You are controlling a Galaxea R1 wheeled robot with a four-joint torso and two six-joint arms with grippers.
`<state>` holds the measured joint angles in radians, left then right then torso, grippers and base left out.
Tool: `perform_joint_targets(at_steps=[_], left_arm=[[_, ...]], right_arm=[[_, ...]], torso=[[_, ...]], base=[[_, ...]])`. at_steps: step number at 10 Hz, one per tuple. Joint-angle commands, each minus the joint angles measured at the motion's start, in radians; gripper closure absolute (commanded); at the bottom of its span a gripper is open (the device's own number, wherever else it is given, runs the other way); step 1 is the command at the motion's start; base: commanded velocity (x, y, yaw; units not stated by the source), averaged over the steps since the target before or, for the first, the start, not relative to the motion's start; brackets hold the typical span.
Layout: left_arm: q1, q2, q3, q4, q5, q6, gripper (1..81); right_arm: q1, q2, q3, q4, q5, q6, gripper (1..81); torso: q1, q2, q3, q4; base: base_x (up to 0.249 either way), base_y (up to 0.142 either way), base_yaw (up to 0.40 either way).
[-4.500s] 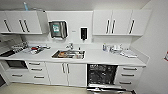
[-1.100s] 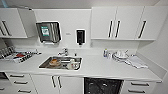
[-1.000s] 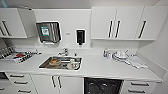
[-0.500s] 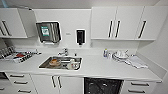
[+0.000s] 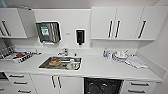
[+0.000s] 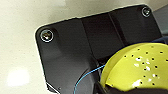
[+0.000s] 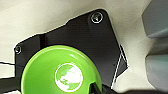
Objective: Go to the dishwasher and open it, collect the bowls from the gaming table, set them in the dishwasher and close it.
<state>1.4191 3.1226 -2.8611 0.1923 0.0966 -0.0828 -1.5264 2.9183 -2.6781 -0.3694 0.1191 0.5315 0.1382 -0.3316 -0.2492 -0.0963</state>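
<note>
- Head cam faced a white kitchen counter (image 5: 100, 67) with white upper cabinets (image 5: 125, 23) above it.
- The dishwasher (image 5: 102, 86) sat under the counter, right of the sink (image 5: 60, 63); it was open, dark interior with rack wire showing at the near edge of view.
- The sink held some dishes, an orange-brown one on its left side. Tap (image 5: 64, 52) stood behind it.
- A drying rack (image 5: 17, 56) sat at the counter's far left, and a stack of plates (image 5: 120, 55) and a folded cloth (image 5: 136, 62) at the right.
- On the wall: a paper towel dispenser (image 5: 48, 32) and a black soap dispenser (image 5: 80, 36).
- Left wrist cam: yellow bowl (image 6: 136, 66), speckled with dark dots, sat right up against my left pincer's mount, over pale floor. Couldn't tell whether the fingers were apart or clamped on it.
- Right wrist cam: green bowl (image 7: 61, 71), bottom facing the camera with a white round mark in its centre, close against my right pincer's mount. Finger state couldn't be told there either.
</note>
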Motion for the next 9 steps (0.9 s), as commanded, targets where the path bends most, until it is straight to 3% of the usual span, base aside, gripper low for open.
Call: perform_joint_targets(at_steps=[1,9], left_arm=[[-0.050,0.005,0.002,0.002,0.054,0.000,81.1],[-0.050,0.004,0.002,-0.001,0.052,0.000,81.1]], right_arm=[[0.042,-0.017,-0.002,0.003,-0.041,-0.001,81.1],[0.044,-0.015,-0.002,0.001,-0.041,-0.001,81.1]], torso=[[0.000,0.000,0.000,0.000],[0.000,0.000,0.000,0.000]], base=[[0.000,0.000,-0.163],[0.000,0.000,-0.163]])
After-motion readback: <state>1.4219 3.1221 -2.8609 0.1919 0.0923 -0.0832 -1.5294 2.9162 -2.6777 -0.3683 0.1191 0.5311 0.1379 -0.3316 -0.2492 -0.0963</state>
